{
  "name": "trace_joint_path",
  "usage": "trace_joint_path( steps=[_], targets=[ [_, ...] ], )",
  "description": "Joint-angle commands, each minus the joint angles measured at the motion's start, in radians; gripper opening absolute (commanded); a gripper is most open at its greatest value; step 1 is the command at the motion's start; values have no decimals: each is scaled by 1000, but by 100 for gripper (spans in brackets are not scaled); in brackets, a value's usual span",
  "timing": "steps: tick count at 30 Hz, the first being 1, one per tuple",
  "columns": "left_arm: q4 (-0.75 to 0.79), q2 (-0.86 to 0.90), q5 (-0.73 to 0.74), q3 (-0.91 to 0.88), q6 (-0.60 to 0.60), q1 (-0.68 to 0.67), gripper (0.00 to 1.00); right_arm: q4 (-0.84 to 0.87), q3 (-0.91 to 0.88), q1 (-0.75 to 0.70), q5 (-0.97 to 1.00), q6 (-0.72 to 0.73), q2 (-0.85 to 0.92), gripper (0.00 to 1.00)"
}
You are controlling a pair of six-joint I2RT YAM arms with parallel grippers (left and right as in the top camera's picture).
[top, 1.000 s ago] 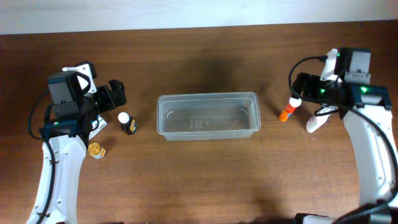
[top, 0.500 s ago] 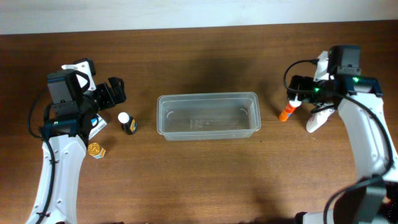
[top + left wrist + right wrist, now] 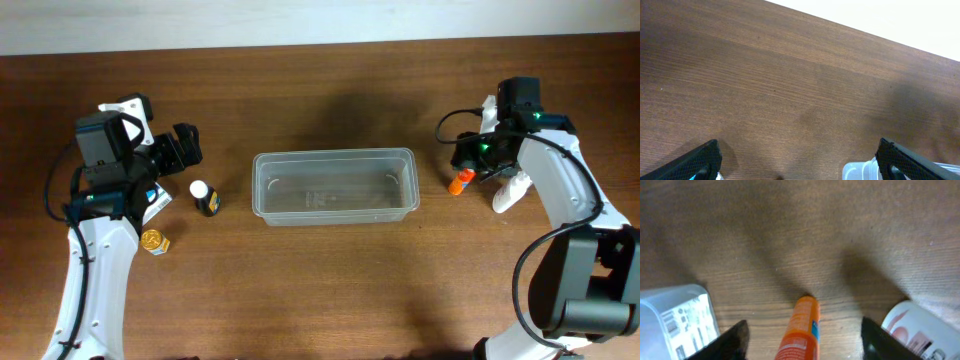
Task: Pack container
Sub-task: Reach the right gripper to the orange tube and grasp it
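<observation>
The container, a clear shallow tub, lies empty at the table's middle; its corner shows in both wrist views. An orange tube lies just right of it. My right gripper hangs low over the tube's upper end. In the right wrist view the tube lies between the open fingers, with a gap on each side. My left gripper stands open left of the container, over bare wood, and nothing lies between its fingers.
A small black bottle with a white cap stands between my left gripper and the container. A gold-topped item lies nearer the front left. A white bottle lies just right of the orange tube.
My right gripper has swung left and come down over the orange tube, covering its white cap, and its jaws have narrowed. The left arm has not moved.
</observation>
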Motion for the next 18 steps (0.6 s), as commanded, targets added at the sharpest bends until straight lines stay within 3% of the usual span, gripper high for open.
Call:
trace_joint_path(
  steps=[1,3,6,18],
  targets=[
    [10,2,-8,23,13,3,99,2,15,5,-5,3,0,53],
    [13,2,-8,23,13,3,99,2,15,5,-5,3,0,50],
    [24,2,-7,23,13,3,99,2,15,5,-6,3,0,36],
    [32,2,-8,23,13,3,99,-17,38,8,-6,3,-39,16]
  ],
)
